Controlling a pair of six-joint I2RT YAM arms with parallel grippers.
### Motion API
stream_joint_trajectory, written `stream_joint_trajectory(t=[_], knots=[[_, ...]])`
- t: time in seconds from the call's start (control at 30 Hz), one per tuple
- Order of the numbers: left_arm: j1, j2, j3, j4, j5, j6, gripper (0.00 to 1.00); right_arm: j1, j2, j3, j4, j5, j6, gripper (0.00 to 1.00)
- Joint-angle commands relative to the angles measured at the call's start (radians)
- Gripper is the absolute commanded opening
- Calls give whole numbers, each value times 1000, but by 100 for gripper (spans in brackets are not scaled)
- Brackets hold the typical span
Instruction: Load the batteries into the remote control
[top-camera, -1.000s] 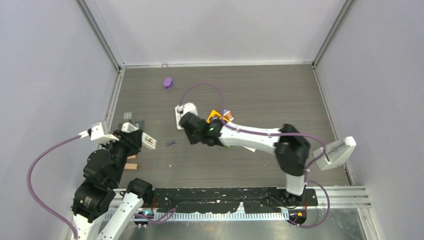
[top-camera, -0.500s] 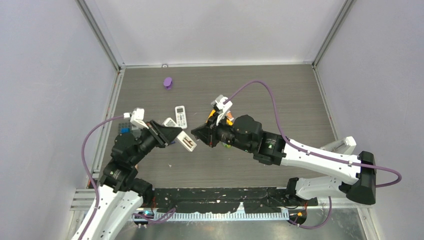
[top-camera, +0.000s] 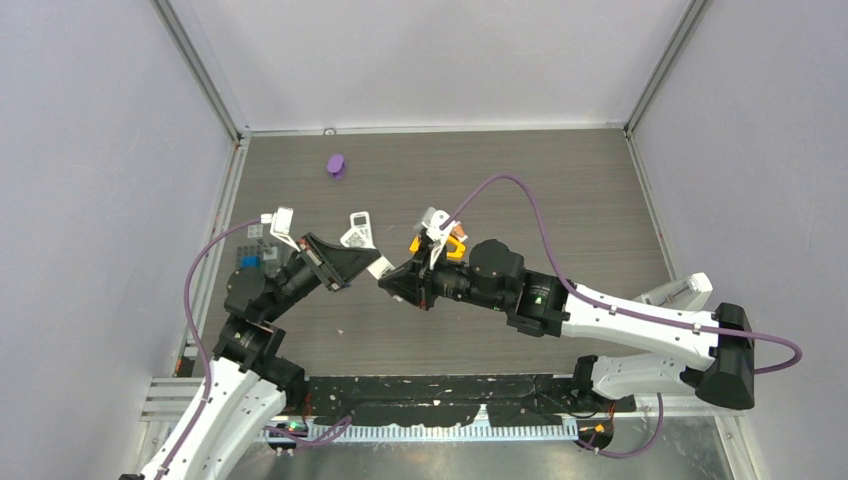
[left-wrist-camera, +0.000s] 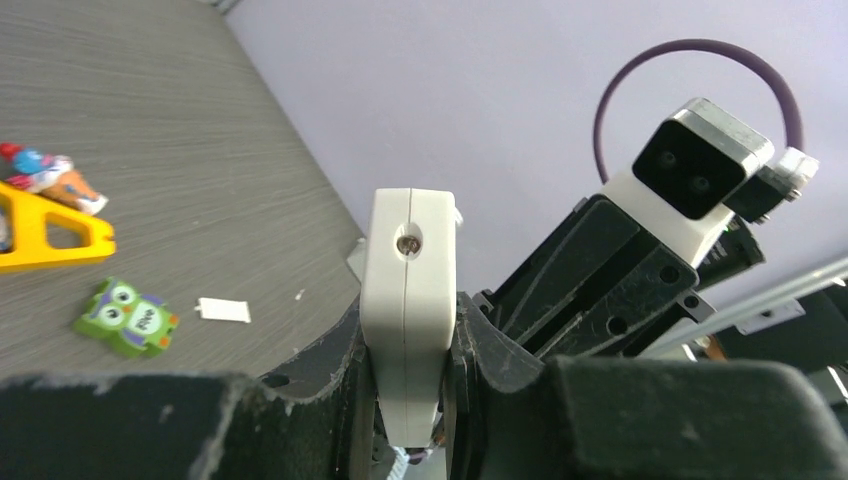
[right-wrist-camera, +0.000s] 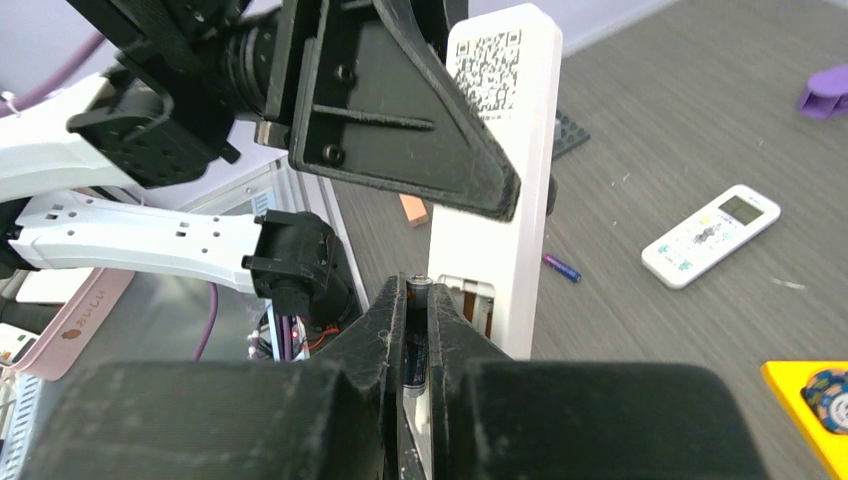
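Observation:
My left gripper (left-wrist-camera: 411, 322) is shut on a white remote control (left-wrist-camera: 410, 290), held up off the table on its edge. Its back with a QR label (right-wrist-camera: 497, 160) faces my right gripper, and the open battery bay (right-wrist-camera: 466, 299) shows at its lower end. My right gripper (right-wrist-camera: 417, 293) is shut on a dark battery (right-wrist-camera: 416, 345), upright, just beside that bay. In the top view the two grippers (top-camera: 350, 265) (top-camera: 394, 285) meet above the table's middle. A purple battery (right-wrist-camera: 560, 267) lies on the table.
A second white remote (right-wrist-camera: 711, 235) lies flat behind the grippers. A green owl block (left-wrist-camera: 127, 315), a yellow triangle piece (left-wrist-camera: 48, 236) and a small white cover (left-wrist-camera: 223, 310) lie nearby. A purple object (top-camera: 336, 165) sits at the far left, an orange block (right-wrist-camera: 413, 210) near the left arm.
The left arm has carried the remote from the table's left side toward the middle. The right arm has swung round and brought the battery up against it.

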Motion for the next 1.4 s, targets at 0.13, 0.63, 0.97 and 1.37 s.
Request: stream_joint_trajectory(t=[0.13, 0.63, 0.97, 1.37], knots=[[-1, 28, -2, 268, 132, -96, 0, 1, -77, -54, 130, 22, -66, 5], [-1, 47, -7, 293, 110, -182, 0, 22, -96, -100, 178, 37, -137, 5], [-1, 28, 17, 223, 82, -188, 0, 23, -101, -114, 136, 56, -187, 6], [-1, 17, 24, 155, 31, -216, 0, 24, -78, -128, 107, 7, -187, 11]])
